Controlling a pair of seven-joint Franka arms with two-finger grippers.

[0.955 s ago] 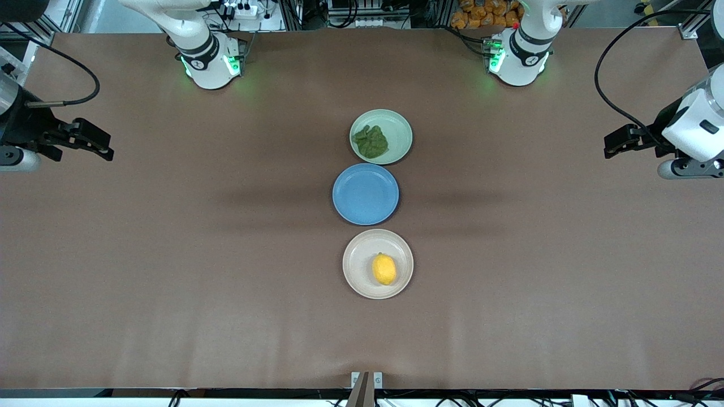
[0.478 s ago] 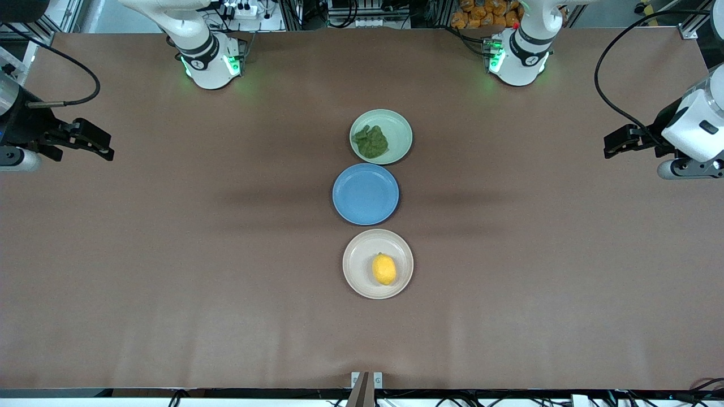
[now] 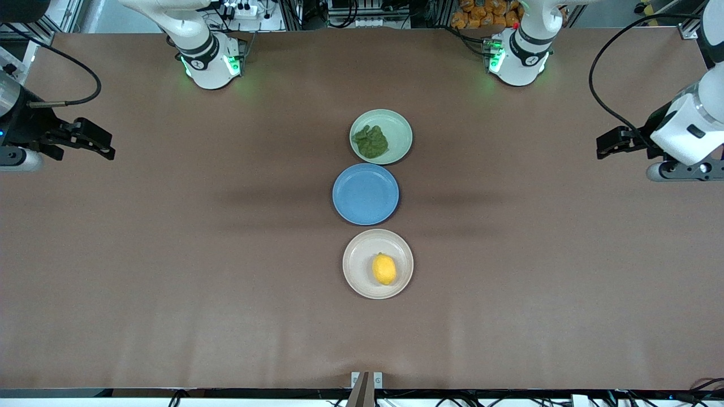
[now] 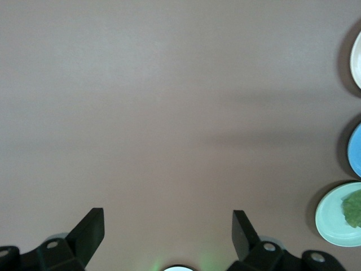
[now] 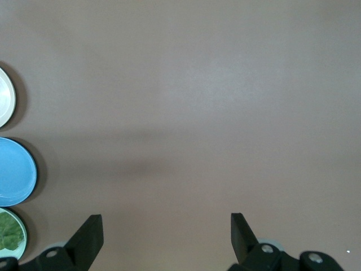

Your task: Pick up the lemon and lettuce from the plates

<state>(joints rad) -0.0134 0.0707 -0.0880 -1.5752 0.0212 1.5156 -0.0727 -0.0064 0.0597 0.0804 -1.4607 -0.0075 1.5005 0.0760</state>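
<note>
The dark-green lettuce (image 3: 370,141) lies on the pale green plate (image 3: 397,127), the one nearest the arms' bases. The yellow lemon (image 3: 384,269) rests on the beige plate (image 3: 358,261), nearest the front camera. My left gripper (image 3: 600,146) hovers open over bare table at the left arm's end, well apart from the plates. My right gripper (image 3: 110,146) hovers open over the right arm's end. The left wrist view shows the left gripper (image 4: 168,217) holding nothing, with the lettuce (image 4: 354,208) at the frame edge. Nothing sits between the fingers of the right gripper (image 5: 166,221) in the right wrist view.
A blue plate (image 3: 365,194) with nothing on it sits between the two task plates. The three plates form a row down the middle of the brown table (image 3: 198,254). Black cables trail from both wrists.
The left gripper has shifted slightly toward the plates. The right gripper has barely moved. Lemon and lettuce lie as before.
</note>
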